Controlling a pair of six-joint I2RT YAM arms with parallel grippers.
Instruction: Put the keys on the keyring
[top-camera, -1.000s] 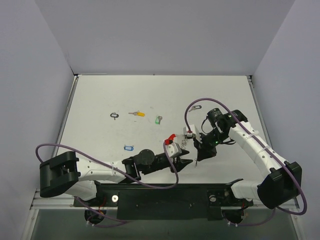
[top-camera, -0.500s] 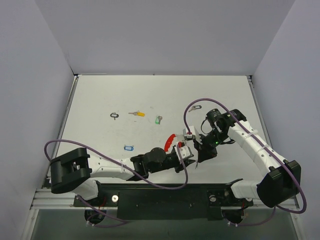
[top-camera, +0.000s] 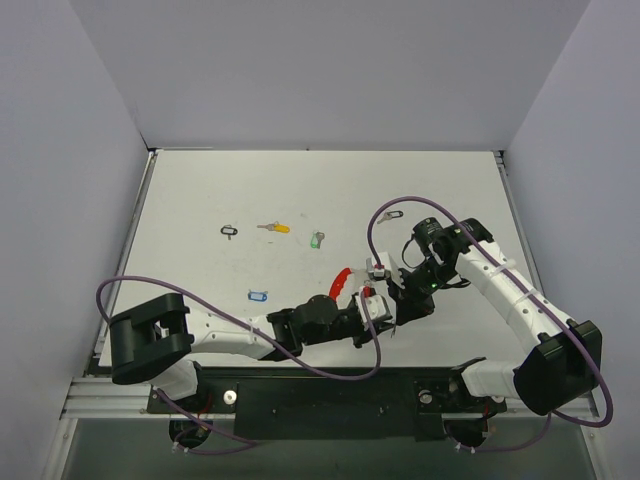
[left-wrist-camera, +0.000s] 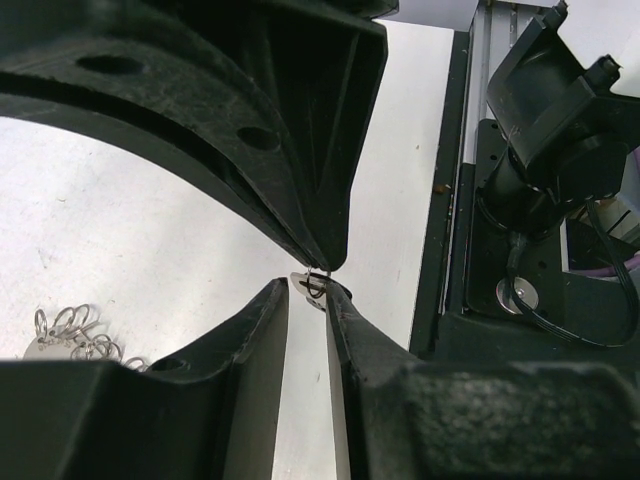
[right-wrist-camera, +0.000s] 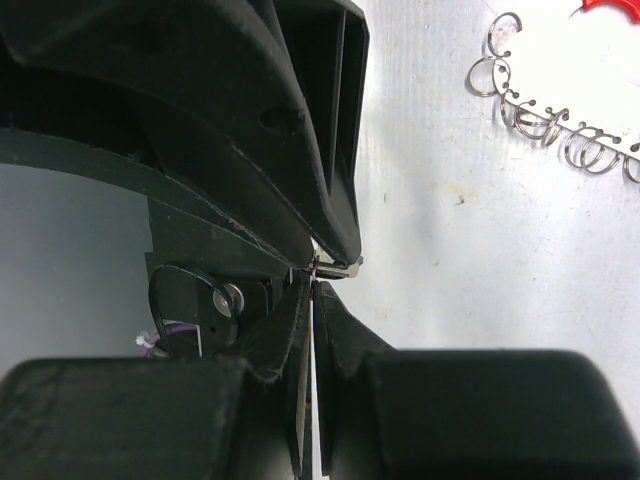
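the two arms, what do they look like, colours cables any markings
The left arm and right arm match: white links, black joints and a chunky black block at the base end. A purple cable loops loosely along each. Small green lights glow on the right arm. The left tool and right tool have matte black fingers tapering to thin tips. No lettering is readable.

- The top camera sits high behind the arm bases (top-camera: 330, 405) and looks down on the whole table (top-camera: 200, 190). The bases lie at 6 o'clock and the back wall (top-camera: 320, 70) at 12.
- The left wrist camera peers very close along the left gripper (left-wrist-camera: 305, 290). Its own fingers are at 6 o'clock, and the right gripper (left-wrist-camera: 322, 262) enters from 12.
- The right wrist camera, equally close, faces back the other way.
- Both wrist views share the meeting fingertips and the loops of the keyring (right-wrist-camera: 545, 125).
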